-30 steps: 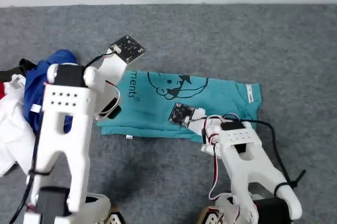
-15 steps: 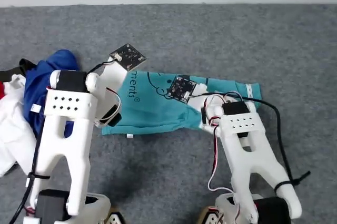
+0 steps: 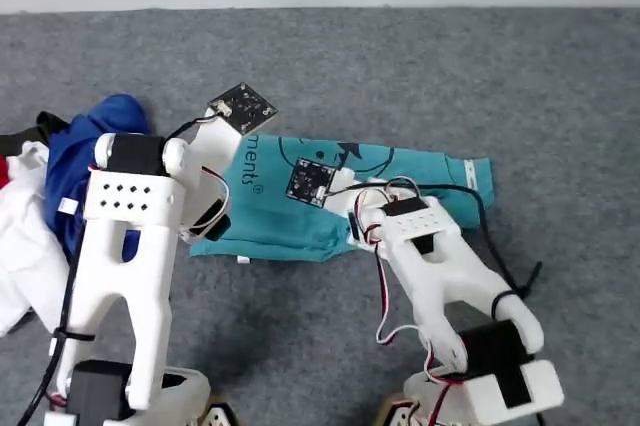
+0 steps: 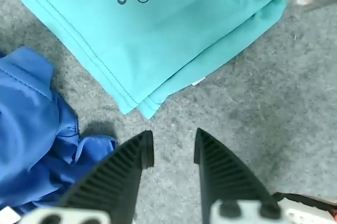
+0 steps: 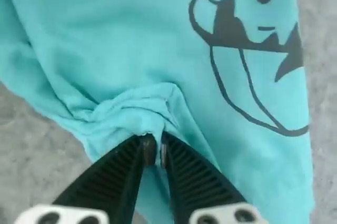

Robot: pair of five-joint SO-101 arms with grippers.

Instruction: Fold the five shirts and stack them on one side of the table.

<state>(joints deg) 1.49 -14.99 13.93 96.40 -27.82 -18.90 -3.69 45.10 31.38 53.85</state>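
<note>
A teal shirt (image 3: 300,206) with a dark cartoon print lies across the middle of the grey table, partly folded lengthwise. My right gripper (image 5: 153,148) is shut on a bunched fold of the teal shirt (image 5: 158,50), and in the high view the right gripper (image 3: 335,208) sits over the shirt's near edge. My left gripper (image 4: 169,148) hangs open above bare carpet, just off the corner of the teal shirt (image 4: 168,34); seen from above, the left gripper (image 3: 212,214) is at the shirt's left end. A blue shirt (image 4: 31,129) lies beside it.
A heap of other shirts, blue (image 3: 80,146) and white (image 3: 25,246), lies at the table's left edge. Grey carpet (image 3: 450,76) stretches behind and to the right of the teal shirt. The pale wall runs along the back.
The right arm has swung left and away from me with the teal shirt's near edge in its gripper, bunching the cloth over itself. The left arm has barely moved.
</note>
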